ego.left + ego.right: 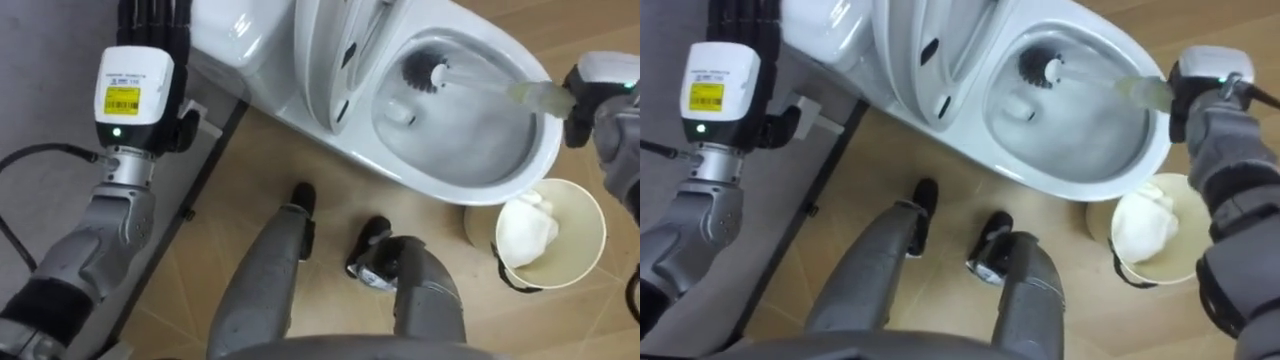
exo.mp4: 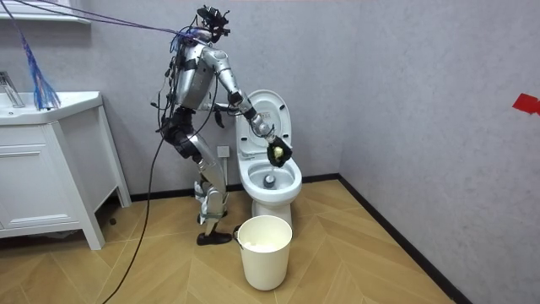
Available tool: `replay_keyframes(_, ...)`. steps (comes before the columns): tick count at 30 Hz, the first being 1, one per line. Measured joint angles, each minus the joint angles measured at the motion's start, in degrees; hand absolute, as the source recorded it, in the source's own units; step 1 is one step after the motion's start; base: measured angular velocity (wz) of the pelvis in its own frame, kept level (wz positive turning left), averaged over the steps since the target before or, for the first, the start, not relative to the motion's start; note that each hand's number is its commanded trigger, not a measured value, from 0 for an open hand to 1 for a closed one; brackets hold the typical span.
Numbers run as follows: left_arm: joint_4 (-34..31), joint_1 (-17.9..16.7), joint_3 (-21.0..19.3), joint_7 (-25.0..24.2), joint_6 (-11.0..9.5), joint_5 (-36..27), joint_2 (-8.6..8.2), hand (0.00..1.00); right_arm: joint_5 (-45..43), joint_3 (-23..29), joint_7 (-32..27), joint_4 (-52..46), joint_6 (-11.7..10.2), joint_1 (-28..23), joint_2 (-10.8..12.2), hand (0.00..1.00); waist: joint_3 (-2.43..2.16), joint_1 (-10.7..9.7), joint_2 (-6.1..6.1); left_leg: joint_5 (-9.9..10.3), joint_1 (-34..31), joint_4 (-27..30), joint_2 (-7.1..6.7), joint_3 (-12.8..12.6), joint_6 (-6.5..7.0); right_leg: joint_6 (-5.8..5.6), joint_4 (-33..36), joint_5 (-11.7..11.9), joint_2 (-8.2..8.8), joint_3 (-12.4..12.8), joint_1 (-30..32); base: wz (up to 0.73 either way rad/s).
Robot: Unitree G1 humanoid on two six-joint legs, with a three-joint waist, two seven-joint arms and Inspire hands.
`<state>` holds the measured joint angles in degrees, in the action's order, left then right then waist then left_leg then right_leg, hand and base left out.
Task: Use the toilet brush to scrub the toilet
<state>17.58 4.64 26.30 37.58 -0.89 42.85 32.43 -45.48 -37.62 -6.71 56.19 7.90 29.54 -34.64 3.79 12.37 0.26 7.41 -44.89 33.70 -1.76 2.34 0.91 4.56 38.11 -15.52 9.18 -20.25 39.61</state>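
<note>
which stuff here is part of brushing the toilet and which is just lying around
For the job: toilet brush, held in the right hand; toilet bowl; raised lid.
Just about: waste bin; vanity cabinet; idle left hand.

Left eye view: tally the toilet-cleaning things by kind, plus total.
White ceramic toilet: 1
Black-bristled toilet brush with a pale handle: 1, held in the right hand
Cream round bucket: 1
Total: 3
</note>
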Motion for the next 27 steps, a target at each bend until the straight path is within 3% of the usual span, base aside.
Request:
replay_keyframes(1, 0.77, 0.06, 0.84, -0.36, 0.01, -0.09, -0.84, 0.0, -3.56, -0.65, 0.67, -1.06, 1.33, -2.0, 0.63, 1.0, -0.52, 0.91, 1.12, -0.01, 0.07, -0.16, 0.07, 0.0, 0.02, -0.17, -0.54, 0.24, -0.23, 0.02, -0.18, 0.0)
replay_keyframes(4, 1.08, -0.57, 0.87, -1.46, -0.12, -0.69, -1.92, 0.0, -7.9, -0.32, 0.78, -2.41, 5.33, -4.67, 3.3, 1.0, -1.12, 0.85, 3.03, 0.0, 0.75, -0.36, 0.23, -0.03, 0.04, -0.16, -1.24, 0.42, -0.53, 0.01, -0.87, -0.02)
replay_keyframes(9, 2.31, -1.03, 0.42, -1.77, 0.16, -4.58, -4.16, 0.0, -10.92, 0.78, 4.85, -13.37, 9.11, -10.13, 3.69, 1.0, -1.4, 0.36, 3.45, 0.3, 3.31, -1.67, 1.64, -0.5, -0.62, 0.43, -4.24, 1.37, -2.5, 0.49, -3.63, -0.14)
replay_keyframes(12, 2.18, -1.97, -0.02, -2.15, 0.32, -5.14, -4.2, 0.0, -11.2, 0.83, 8.4, -18.6, 11.02, -12.28, 3.61, 1.0, -1.49, 0.31, 3.41, 0.49, 4.99, -2.65, 2.39, -0.52, -1.09, 0.7, -6.21, 1.91, -3.66, 0.85, -5.46, -0.11)
replay_keyframes(15, 2.16, -2.13, -0.04, -2.99, -0.03, -5.06, -4.27, 0.0, -11.98, 1.1, 11.12, -21.15, 11.12, -14.0, 3.66, 1.0, -1.73, -0.01, 3.01, 0.45, 7.31, -4.12, 2.51, -0.83, -1.25, 0.52, -7.5, 2.19, -4.23, 1.74, -7.33, -0.05)
replay_keyframes(20, 3.16, -3.81, -0.16, -3.69, -2.76, -5.21, -4.57, 0.0, -15.76, 3.15, 14.69, -25.53, 9.99, -19.32, 3.9, 1.0, -2.36, -2.69, 1.47, 0.6, 12.29, -6.4, 2.47, -2.09, -1.27, 0.15, -9.54, 2.06, -4.26, 2.73, -11.69, -0.1)
replay_keyframes(22, 4.33, -4.74, -0.64, -4.66, -3.15, -5.05, -5.05, 0.0, -15.92, 6.01, 14.95, -26.52, 8.6, -24.17, 5.07, 1.0, -2.73, -3.75, 0.27, 0.62, 14.79, -7.15, 2.24, -2.17, -1.25, -0.28, -10.76, 1.86, -4.34, 3.1, -14.26, 0.0)
replay_keyframes(27, 3.44, -9.44, -4.37, -7.24, -3.27, -4.44, -7.13, 0.0, -15.57, 15.44, 13.63, -27.99, 5.06, -34.12, 7.7, 1.0, -2.81, -6.13, -0.42, 0.92, 21.39, -10.19, 1.9, -2.48, -0.78, -1.35, -14.05, 1.82, -4.46, 3.21, -20.94, 0.03)
